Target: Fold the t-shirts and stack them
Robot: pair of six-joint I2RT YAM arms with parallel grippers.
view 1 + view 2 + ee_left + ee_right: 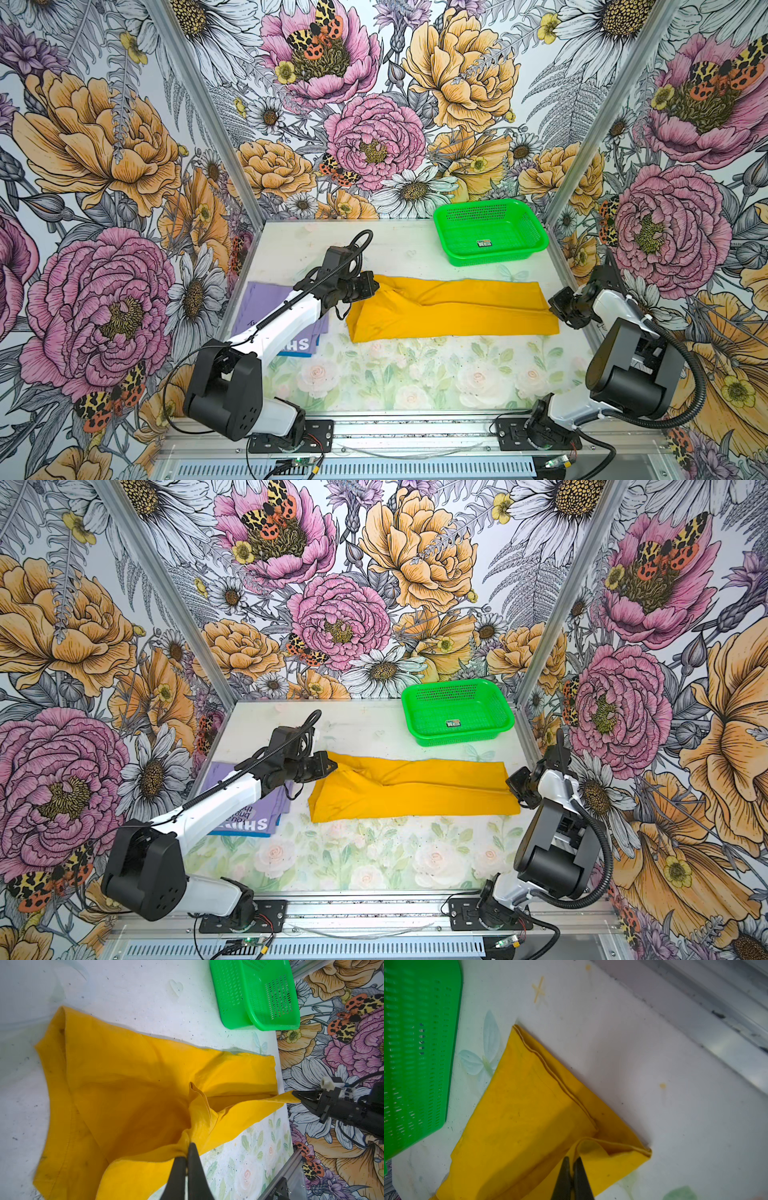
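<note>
Yellow dominates mid-table (415, 374): the mustard-yellow t-shirt (453, 309) lies folded into a long band running side to side, seen in both top views. At the band's left end, the left gripper (188, 1146) has its jaws pressed together on a bunched pinch of the yellow cloth. In the left wrist view the fabric rises into a ridge at the tips, with a stitched hem curving away beyond. At the band's right end, close to the side wall, the right gripper (572, 1161) is likewise clamped, on a folded corner of the same shirt. There the cloth loops up over the tips, and the left wrist view shows it drawn out to a point. A long diagonal crease runs through the far left part of the band, while its near edge lies flat on the table. The lavender t-shirt (266, 299) sits folded at the left side of the table, partly hidden under the left arm, with printed lettering showing near its front edge. The blue t-shirt (237, 834) shows only as a thin strip under that front edge. The green mesh basket (494, 257) stands upright at the back right, apart from the yellow band, with a small label on its floor.
</note>
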